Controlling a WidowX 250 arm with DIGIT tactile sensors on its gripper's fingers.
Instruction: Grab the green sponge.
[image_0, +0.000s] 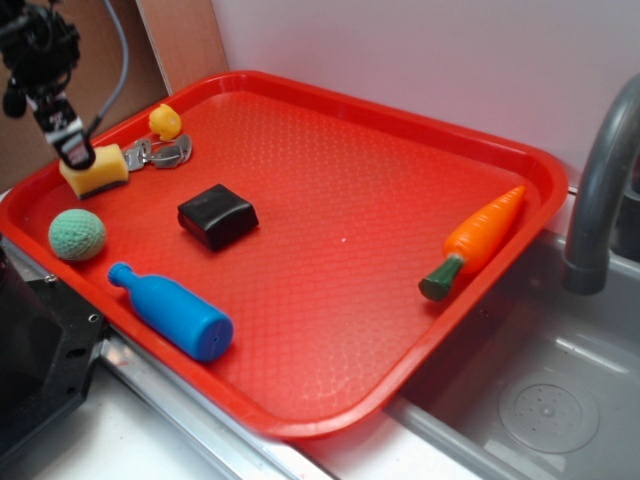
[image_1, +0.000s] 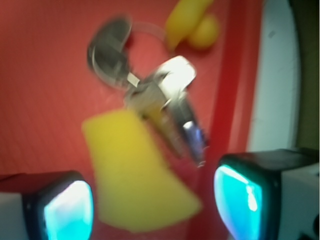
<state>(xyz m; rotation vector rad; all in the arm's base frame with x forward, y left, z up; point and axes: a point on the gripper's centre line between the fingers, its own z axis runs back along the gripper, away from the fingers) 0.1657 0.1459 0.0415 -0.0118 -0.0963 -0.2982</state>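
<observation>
Two spread pincer (image_1: 152, 207) fingers straddle the green sponge (image_1: 137, 175) unclamped, keys (image_1: 150, 90) touching it, tray (image_0: 300, 425) rim near.

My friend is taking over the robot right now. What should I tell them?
Hand: open, low over the sponge, one finger on each side, not gripping yet.
Sponge: yellow block at the tray's left edge, against the metal keys, with the small yellow toy beyond them.
Done: hand lined up.
Left: close on the sponge without catching the keys, then lift.
</observation>
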